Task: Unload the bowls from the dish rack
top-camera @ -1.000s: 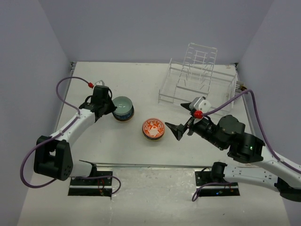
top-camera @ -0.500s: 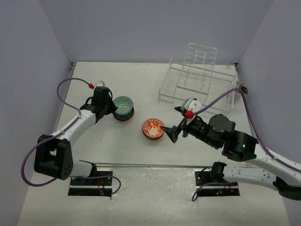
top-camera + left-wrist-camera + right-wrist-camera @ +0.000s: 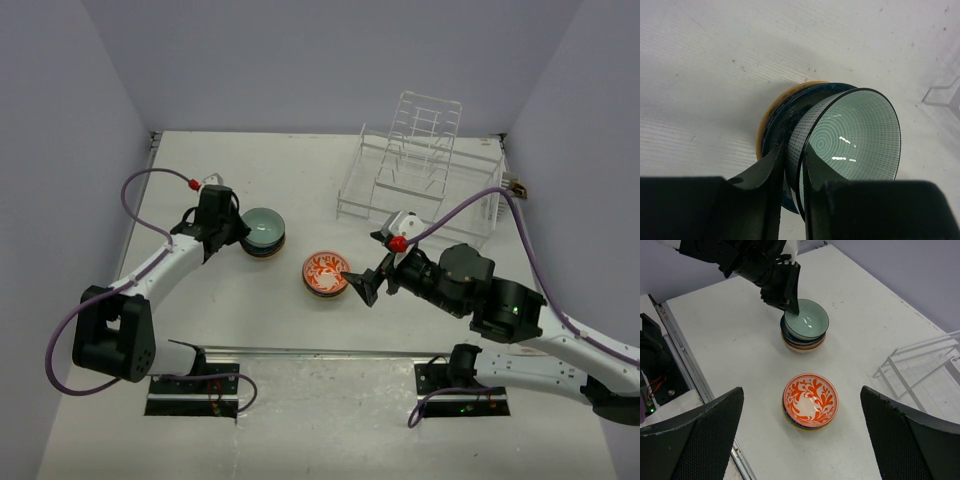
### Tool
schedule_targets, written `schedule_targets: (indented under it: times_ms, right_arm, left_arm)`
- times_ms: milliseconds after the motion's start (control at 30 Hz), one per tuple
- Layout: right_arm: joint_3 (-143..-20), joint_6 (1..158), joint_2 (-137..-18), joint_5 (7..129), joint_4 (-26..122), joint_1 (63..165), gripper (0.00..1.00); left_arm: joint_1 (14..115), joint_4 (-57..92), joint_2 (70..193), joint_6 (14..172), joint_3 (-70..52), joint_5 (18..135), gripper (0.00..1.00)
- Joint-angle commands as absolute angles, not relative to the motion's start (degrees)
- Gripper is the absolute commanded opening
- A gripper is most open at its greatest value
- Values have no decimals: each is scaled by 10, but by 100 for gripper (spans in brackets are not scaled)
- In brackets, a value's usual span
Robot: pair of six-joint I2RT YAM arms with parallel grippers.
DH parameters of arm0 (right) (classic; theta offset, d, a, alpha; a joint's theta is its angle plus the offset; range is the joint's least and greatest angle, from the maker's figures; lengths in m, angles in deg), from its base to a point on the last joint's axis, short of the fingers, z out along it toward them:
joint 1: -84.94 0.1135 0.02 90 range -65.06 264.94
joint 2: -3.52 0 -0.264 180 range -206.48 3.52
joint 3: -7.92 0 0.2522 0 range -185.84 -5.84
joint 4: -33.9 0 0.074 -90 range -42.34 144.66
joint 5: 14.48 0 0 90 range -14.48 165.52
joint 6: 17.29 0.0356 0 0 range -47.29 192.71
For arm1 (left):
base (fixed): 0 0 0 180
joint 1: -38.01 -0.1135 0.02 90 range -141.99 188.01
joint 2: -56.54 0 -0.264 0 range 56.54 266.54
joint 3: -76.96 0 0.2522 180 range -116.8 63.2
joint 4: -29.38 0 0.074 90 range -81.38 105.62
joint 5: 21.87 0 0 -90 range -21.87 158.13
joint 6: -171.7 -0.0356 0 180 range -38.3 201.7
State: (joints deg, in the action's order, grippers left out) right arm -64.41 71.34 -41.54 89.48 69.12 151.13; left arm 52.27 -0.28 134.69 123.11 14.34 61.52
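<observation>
The clear wire dish rack (image 3: 420,165) stands at the back right; no bowl shows in it. A green bowl (image 3: 262,226) sits tilted on a stack of darker bowls at the left. My left gripper (image 3: 237,232) is shut on its near rim, one finger inside and one outside, as the left wrist view shows (image 3: 794,170). The green bowl (image 3: 855,135) rests on a dark blue bowl (image 3: 785,120). An orange-patterned bowl (image 3: 325,271) tops a small stack in the middle. My right gripper (image 3: 362,283) is open and empty just right of it, and its fingers are well above the bowl (image 3: 810,399).
A corner of the rack (image 3: 920,360) shows at the right of the right wrist view. The left arm's purple cable (image 3: 140,185) loops over the left of the table. A metal rail (image 3: 320,352) runs along the near table edge.
My right gripper has moved left and down toward the orange bowl, still open. My left gripper has stayed shut on the green bowl, which has hardly shifted.
</observation>
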Motion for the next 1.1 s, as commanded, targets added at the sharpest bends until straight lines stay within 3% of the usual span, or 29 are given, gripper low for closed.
schedule_targets:
  times_ms: [0,300,467,700,1067]
  right_arm:
    - [-640,723,-418,893,682,1510,99]
    - [-640,722,-422,889,682,1510,99]
    - [-641,722,-423,887,682,1510,99]
    - [-637,723,-419,893,682,1510,99]
    - [-638,723,-424,889,682,1510,99]
  left_arm:
    - [519,38,1327,1246,134,613,19]
    - [518,17,1323,1235,126,600,20]
    - [518,10,1321,1232,120,603,27]
    - [518,-7,1308,1227,109,598,29]
    - [517,-22,1289,1219,118,582,15]
